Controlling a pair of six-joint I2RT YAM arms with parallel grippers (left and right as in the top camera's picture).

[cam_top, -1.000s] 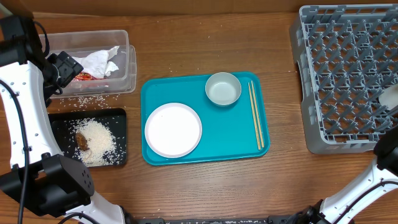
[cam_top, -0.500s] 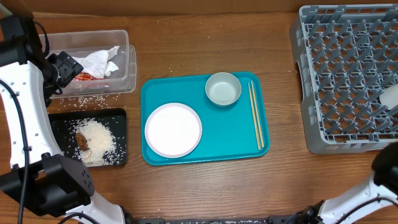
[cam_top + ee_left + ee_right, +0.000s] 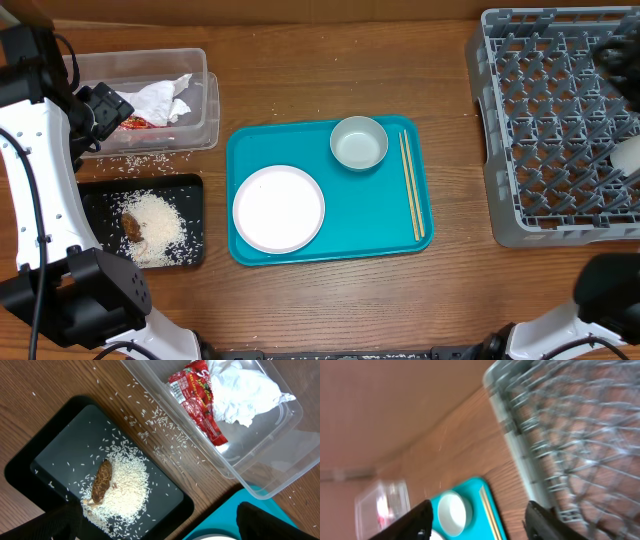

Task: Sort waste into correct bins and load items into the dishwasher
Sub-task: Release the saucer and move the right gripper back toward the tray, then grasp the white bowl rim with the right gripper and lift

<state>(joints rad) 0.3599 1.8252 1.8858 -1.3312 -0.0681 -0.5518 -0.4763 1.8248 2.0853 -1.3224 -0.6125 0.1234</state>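
Observation:
The clear tub [image 3: 196, 92] holds the crumpled napkin [image 3: 163, 99] [image 3: 242, 390] and the red wrapper [image 3: 136, 123] [image 3: 197, 400]. The black tray [image 3: 192, 190] carries rice and a brown lump [image 3: 132, 227] [image 3: 102, 482]. My left gripper [image 3: 100, 108] [image 3: 160, 527] hangs open and empty above both bins. On the teal tray [image 3: 375, 215] lie a white plate [image 3: 278, 208], a pale grey-green bowl [image 3: 358, 142] [image 3: 452, 512] and chopsticks [image 3: 411, 185] [image 3: 490, 515]. My right gripper [image 3: 480, 525], a dark blur [image 3: 618, 62] over the grey dish rack [image 3: 545, 120] [image 3: 570, 435], is open and empty.
A white dish [image 3: 628, 153] lies in the rack at the frame's right edge, partly cut off. Loose rice grains [image 3: 130, 160] [image 3: 160, 420] are scattered on the wooden table between the tub and the black tray. A brown wall runs along the back.
The right arm has swung from the rack's near right corner to above its far right part, and its jaws have come apart. The left arm has not moved.

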